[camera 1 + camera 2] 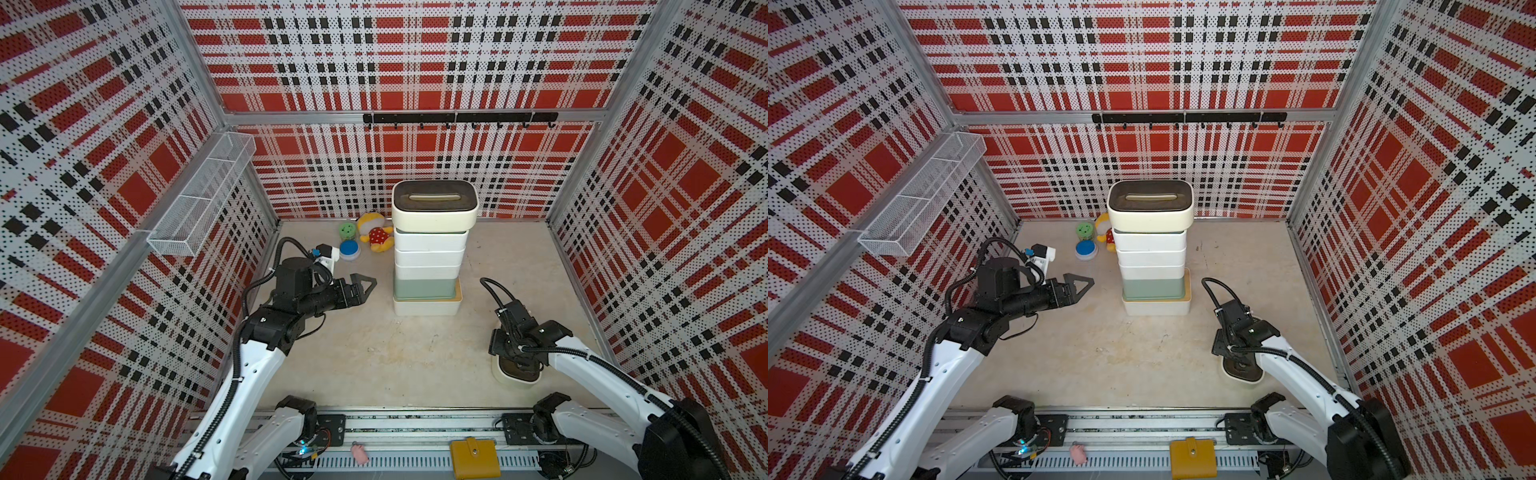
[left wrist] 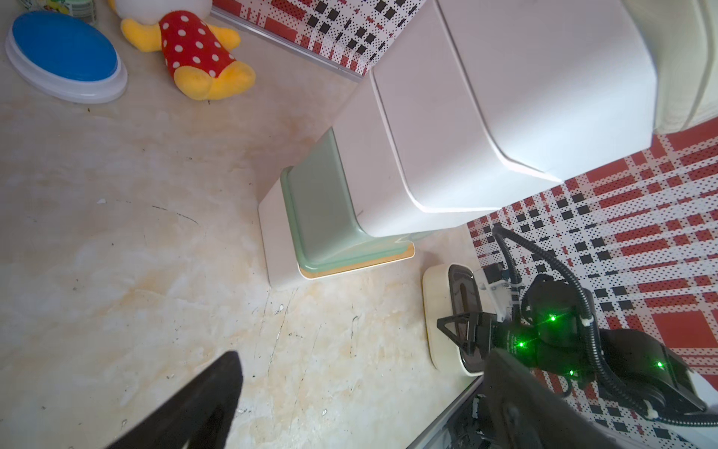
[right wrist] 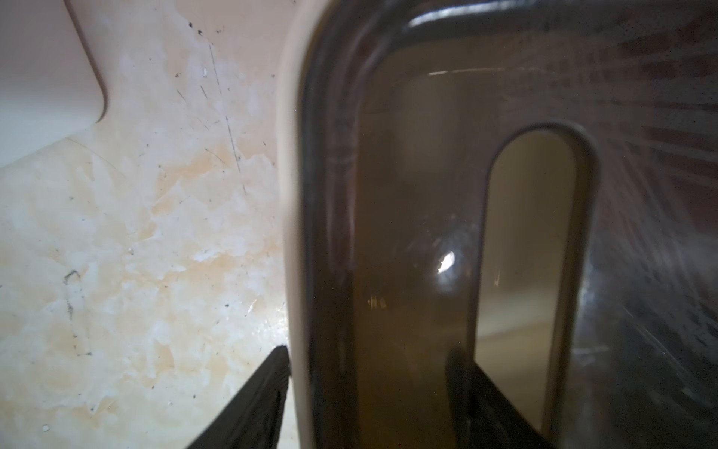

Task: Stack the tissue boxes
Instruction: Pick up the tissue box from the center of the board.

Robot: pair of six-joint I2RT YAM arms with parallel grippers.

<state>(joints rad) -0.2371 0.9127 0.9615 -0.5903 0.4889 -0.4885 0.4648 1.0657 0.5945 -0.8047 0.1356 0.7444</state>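
Several tissue boxes stand in a stack (image 1: 428, 266) (image 1: 1152, 266) (image 2: 427, 155) at the middle back. A cream box with a dark lid (image 1: 434, 203) tops it, and a pale-green box (image 1: 424, 287) sits second from the bottom. One more cream tissue box with a dark-brown lid (image 1: 505, 380) (image 1: 1246, 377) (image 2: 435, 311) (image 3: 408, 194) lies on the floor at the front right. My right gripper (image 1: 517, 365) (image 1: 1241, 365) (image 3: 369, 373) is closing on it, one finger on its outer wall and one in the oval slot. My left gripper (image 1: 368, 291) (image 1: 1086, 286) (image 2: 361, 373) hangs open and empty left of the stack.
A blue disc (image 1: 349, 248), a green disc (image 1: 347, 230) and a plush toy (image 1: 376, 237) lie at the back left of the stack. A wire basket (image 1: 199, 195) hangs on the left wall. A yellow wallet (image 1: 475, 457) rests on the front rail.
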